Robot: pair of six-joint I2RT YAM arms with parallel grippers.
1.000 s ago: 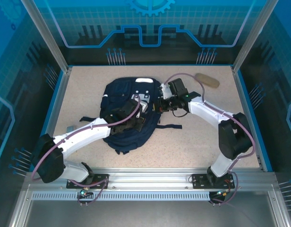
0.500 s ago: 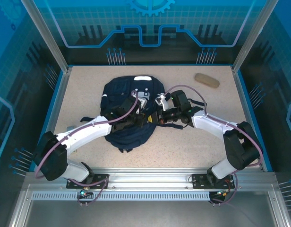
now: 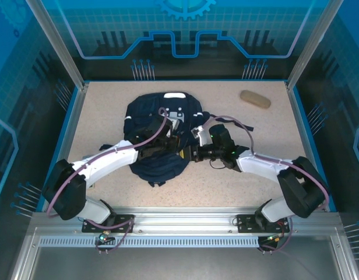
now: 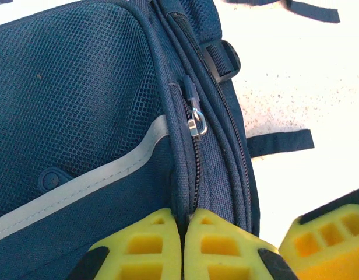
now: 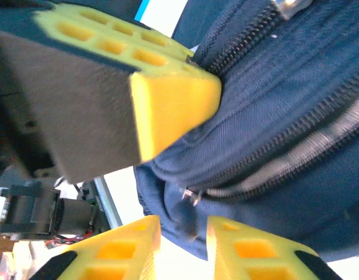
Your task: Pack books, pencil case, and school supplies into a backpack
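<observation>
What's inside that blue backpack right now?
The backpack hides its contents under navy fabric and zips. The tan pencil case lies outside, on the table.

Matt woven mesh cloth backpack with shiny metal zipper pull.

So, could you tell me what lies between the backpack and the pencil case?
My right arm does: in the top view, it reaches into the space between the backpack and the pencil case.

backpack cut off by frame edges, zipper blurred
</observation>
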